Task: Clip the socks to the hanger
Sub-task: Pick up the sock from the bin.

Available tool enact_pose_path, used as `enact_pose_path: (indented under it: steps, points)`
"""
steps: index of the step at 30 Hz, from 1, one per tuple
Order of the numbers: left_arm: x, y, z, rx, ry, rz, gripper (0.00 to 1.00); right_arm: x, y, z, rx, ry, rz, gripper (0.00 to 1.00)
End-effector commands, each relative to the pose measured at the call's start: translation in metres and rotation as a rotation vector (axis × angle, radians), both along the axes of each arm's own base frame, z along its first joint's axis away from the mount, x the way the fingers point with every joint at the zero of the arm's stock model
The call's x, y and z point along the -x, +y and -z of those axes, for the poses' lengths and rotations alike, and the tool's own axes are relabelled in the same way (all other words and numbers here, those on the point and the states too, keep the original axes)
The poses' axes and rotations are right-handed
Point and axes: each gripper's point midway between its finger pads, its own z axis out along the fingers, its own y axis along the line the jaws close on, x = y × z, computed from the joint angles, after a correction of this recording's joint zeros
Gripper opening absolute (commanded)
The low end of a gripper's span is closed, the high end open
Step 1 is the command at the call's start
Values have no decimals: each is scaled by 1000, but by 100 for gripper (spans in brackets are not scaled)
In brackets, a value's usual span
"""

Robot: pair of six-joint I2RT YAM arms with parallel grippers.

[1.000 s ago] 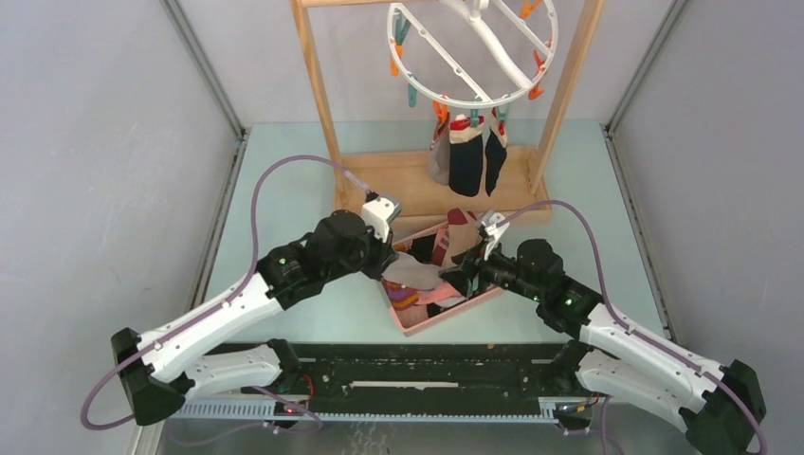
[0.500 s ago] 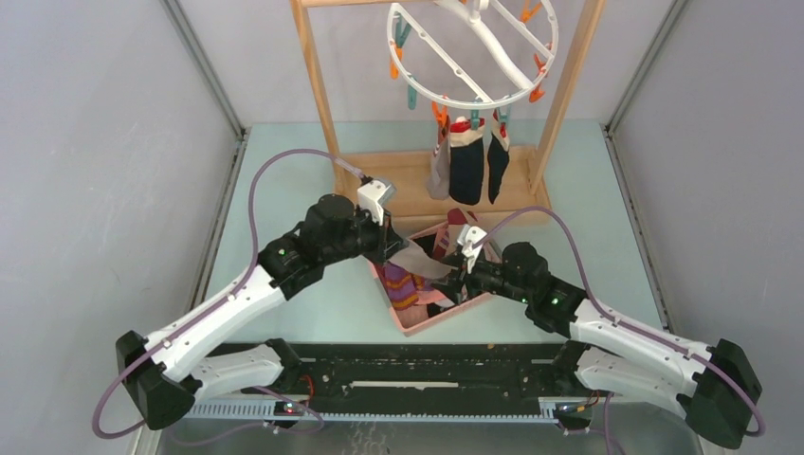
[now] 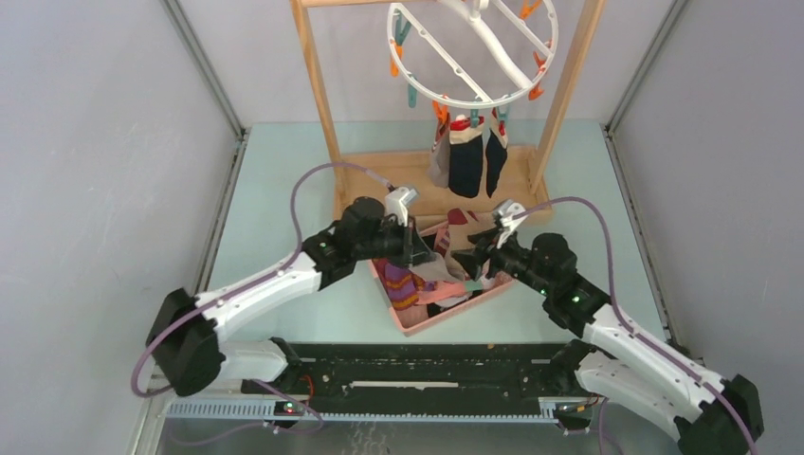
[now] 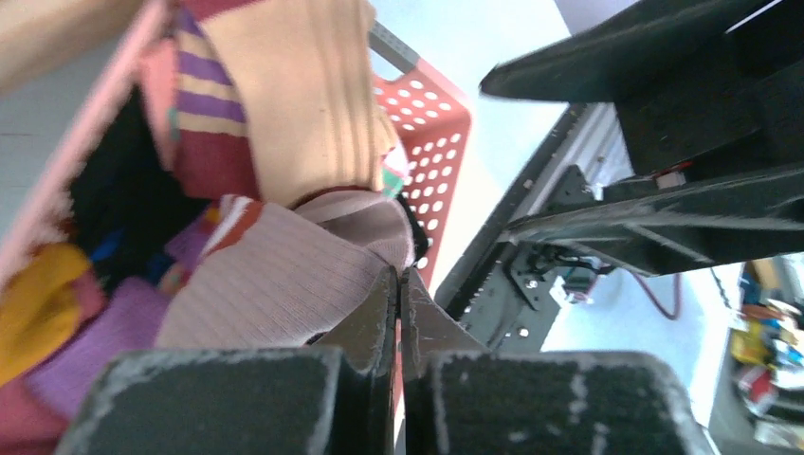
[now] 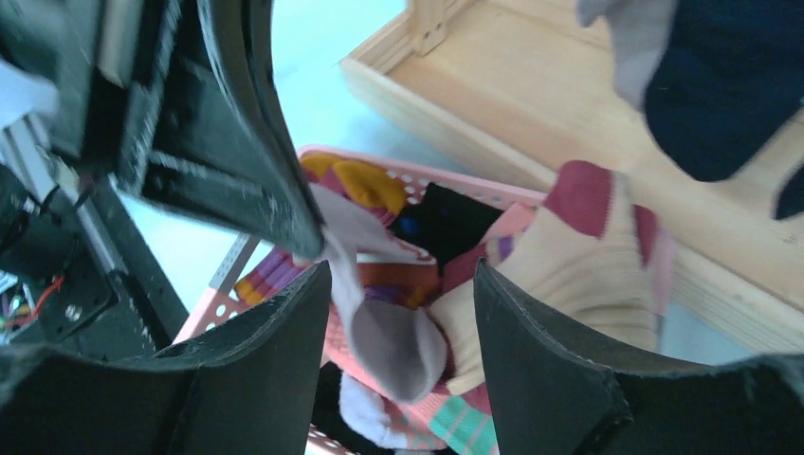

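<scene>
Beige-grey ribbed sock, judged soft, light and limp, is pinched at one end by the left fingers above the pink basket. The right fingers stand spread either side of its dangling end, judged the best second hold. Behind, the hanger hangs well apart.

A: We note the hanger: a white ring with curved spokes, and orange and teal clips dangling from its rim.
B: Three are clipped at its near edge: one grey sock and two navy socks with red-cream cuffs, all hanging straight.
A: We log a pale grey sock raised, pinched in the left gripper.
B: The others are heaped in the pink basket: a purple-striped sock and a maroon-cream sock.
</scene>
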Motion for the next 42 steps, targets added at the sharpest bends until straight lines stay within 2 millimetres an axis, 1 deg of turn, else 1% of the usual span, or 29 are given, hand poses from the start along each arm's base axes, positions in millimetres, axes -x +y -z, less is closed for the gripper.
enact_pose_path:
  steps: [1, 2, 5, 6, 7, 8, 9, 10, 14, 16, 19, 21, 22, 24, 26, 30, 34, 38, 42]
  points:
    - [27, -40, 13, 104, 149, 126, 3, -5, -23, -11, -54, 29, 106, 65]
    - [38, -49, 22, 101, 193, 169, 5, -6, -26, -9, -52, 36, 121, 65]
    - [63, -62, 38, 96, 285, 253, 15, -8, -31, -1, -33, 63, 142, 65]
    - [71, -64, 42, 90, 306, 277, 19, -8, -31, 1, -30, 69, 142, 65]
    - [75, -64, 44, 86, 317, 285, 21, -8, -30, 3, -26, 76, 138, 65]
    - [77, -62, 45, 85, 321, 286, 27, -8, -29, 5, -26, 82, 134, 65]
    - [78, -58, 44, 83, 314, 281, 29, -8, -28, 7, -25, 91, 128, 65]
    - [78, -54, 41, 74, 299, 272, 35, -9, -26, 8, -26, 97, 122, 64]
    - [77, -34, 13, 44, 187, 253, 49, -7, -16, 14, -39, 140, 87, 64]
    - [74, -21, -5, 36, 111, 241, 52, -6, -11, 19, -42, 164, 67, 63]
    - [70, 1, -21, 35, 31, 212, 53, -3, -3, 23, -41, 183, 40, 63]
    - [64, 16, -25, 33, -9, 168, 55, 1, 5, 26, -39, 194, 14, 62]
    - [58, 23, -24, 29, -28, 126, 56, 3, 10, 29, -37, 202, -2, 62]
    - [47, 35, -19, 36, -36, 49, 60, 9, 23, 35, -33, 221, -46, 61]
    - [37, 42, -13, 65, -9, -24, 63, 16, 36, 42, -23, 241, -86, 61]
    - [20, 44, 2, 173, 105, -173, 66, 22, 53, 58, 20, 280, -121, 61]
    - [11, 35, 11, 306, 210, -253, 67, 23, 57, 68, 58, 289, -117, 58]
    - [2, 33, 21, 337, 275, -325, 68, 27, 55, 71, 81, 286, -132, 45]
    - [-2, 31, 32, 329, 326, -354, 68, 35, 54, 73, 108, 285, -159, 33]
